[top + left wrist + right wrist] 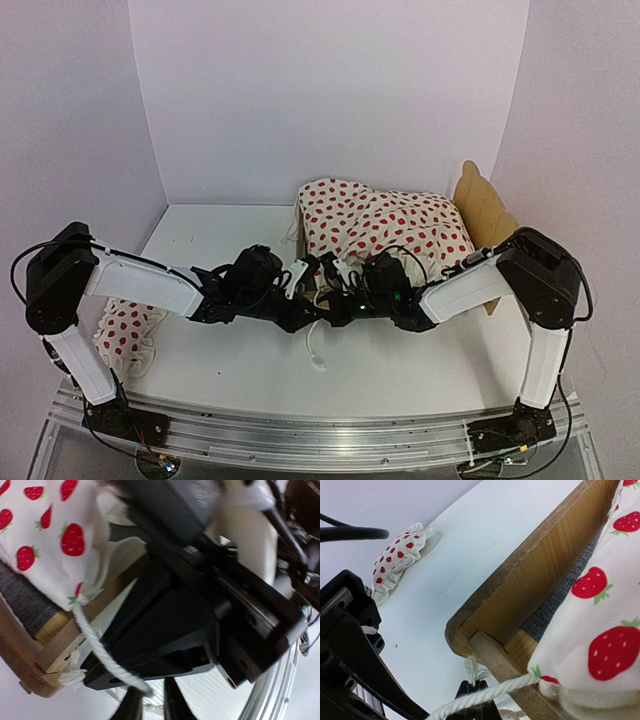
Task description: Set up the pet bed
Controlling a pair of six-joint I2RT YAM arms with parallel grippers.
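— Where is the pet bed (481,206)?
— At the desk's (230,365) far right side, under the strawberry cloth (380,225).
— And the hands?
— The left hand (150,707) is slightly apart around the white cord's (100,655) end. The right hand (477,705) is pressed together at the bed's corner, with the cord crossing it.

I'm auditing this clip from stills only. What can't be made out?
- Left wrist: left fingers cut by the bottom edge.
- Right wrist: right fingers cut off; grip on the white cord unclear.
- Top view: both sets of fingers hidden among wrists and cables.
- Top view: strawberry cloth covers most of the pet bed; only its headboard and bits of its frame show.
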